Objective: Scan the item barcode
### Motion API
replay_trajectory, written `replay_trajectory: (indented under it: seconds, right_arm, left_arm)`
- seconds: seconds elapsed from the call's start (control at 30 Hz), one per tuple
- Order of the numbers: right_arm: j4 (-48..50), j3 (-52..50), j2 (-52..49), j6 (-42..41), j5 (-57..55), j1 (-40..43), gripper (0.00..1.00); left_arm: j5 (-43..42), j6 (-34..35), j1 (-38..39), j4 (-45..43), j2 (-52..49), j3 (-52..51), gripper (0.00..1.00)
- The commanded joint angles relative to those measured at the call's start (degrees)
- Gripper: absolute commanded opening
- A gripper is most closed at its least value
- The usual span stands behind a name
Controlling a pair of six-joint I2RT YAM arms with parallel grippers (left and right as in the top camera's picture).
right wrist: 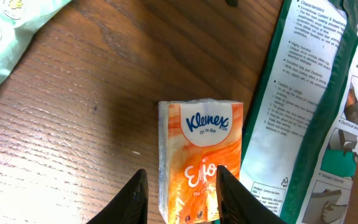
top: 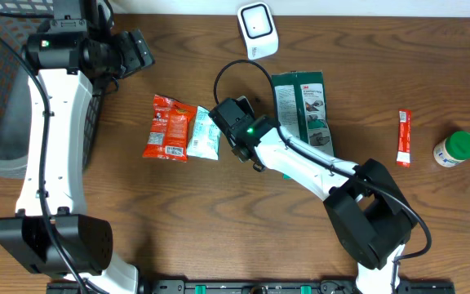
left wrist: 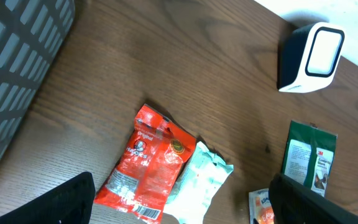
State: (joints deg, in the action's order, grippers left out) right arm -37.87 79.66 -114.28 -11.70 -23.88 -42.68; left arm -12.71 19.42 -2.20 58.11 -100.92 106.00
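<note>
Kleenex tissue pack (right wrist: 201,155), orange and white, lies flat on the table between the right jaws (right wrist: 182,173), long axis twelve-to-six. The jaws are narrowed across its short width, and I can't tell if they grip. Green 3M packet (right wrist: 316,106) is just beside at three o'clock. From overhead, the white barcode scanner (top: 257,28) stands at one o'clock. Left jaws (left wrist: 188,202) gape empty, farther off.

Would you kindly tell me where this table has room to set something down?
Bare wood lies between the green 3M package and the red sachet, and on the table in front of the red snack bag. Crowded mid-table, where snack bag, pale packet, right gripper and package sit close.
</note>
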Motion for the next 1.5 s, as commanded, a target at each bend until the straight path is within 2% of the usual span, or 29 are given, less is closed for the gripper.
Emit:
replay_trajectory:
  seconds: [0.0, 1.0, 1.17, 1.27, 1.47]
  right_arm:
    - [0.07, -0.7, -1.38, -3.34, -3.21, -0.04, 0.31]
    - [1.03, -1.86, -4.68, -4.15, -2.16, -0.02, 0.28]
    - [1.6, -1.92, -4.68, -5.03, -2.16, -0.02, 0.17]
    - [2.34, -1.53, -4.42, -5.01, -2.62, 0.31, 0.02]
    - [1.16, 3.06, 0.22, -4.98, 3.82, 1.84, 0.01]
  left_arm:
    - [0.35, -0.76, -0.15, 0.11, 1.01, 1.38, 0.9]
    - [0.35, -0.76, -0.15, 0.11, 1.01, 1.38, 0.9]
    - [0.35, -0.76, -0.15, 0.11, 1.01, 1.38, 0.89]
    - [0.35, -0.76, -0.15, 0.11, 1.01, 1.38, 0.89]
    - [0.35, -0.76, -0.15, 0.11, 1.01, 1.38, 0.89]
